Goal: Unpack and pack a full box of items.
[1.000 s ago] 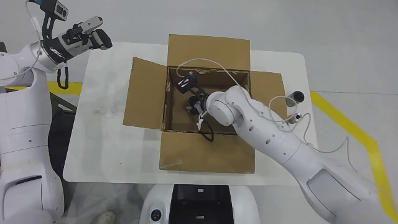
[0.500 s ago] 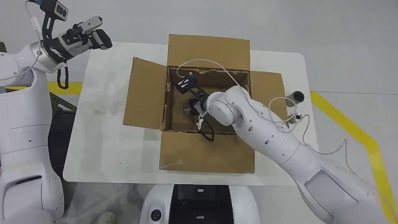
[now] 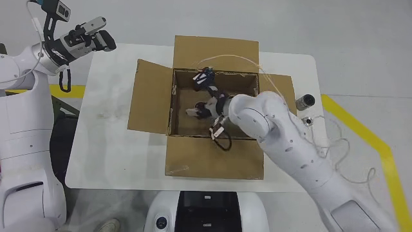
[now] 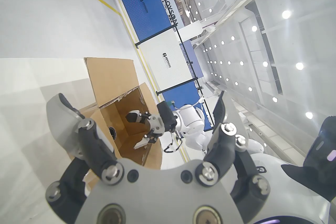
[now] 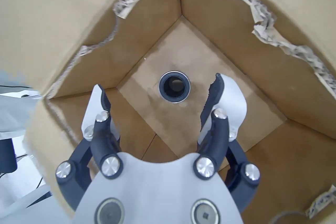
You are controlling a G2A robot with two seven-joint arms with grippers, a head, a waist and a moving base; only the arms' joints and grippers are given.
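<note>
1. Sitting on the white table is a brown box with its flaps folded out.
2. The right gripper hangs at the box's open top. Its fingers are spread apart and hold nothing.
3. The right wrist view looks straight down into the box. One black round tube with a shiny rim stands on the box floor near a corner. The right gripper is above it and does not touch it.
4. The top view adds another dark tube on the table, just beside the box's right flap.
5. The left gripper is up high, well apart from the box on its left side. In the left wrist view the left gripper has its fingers wide apart and empty. That view also sees into the box from the side, with the right gripper there and the black round tube.
</note>
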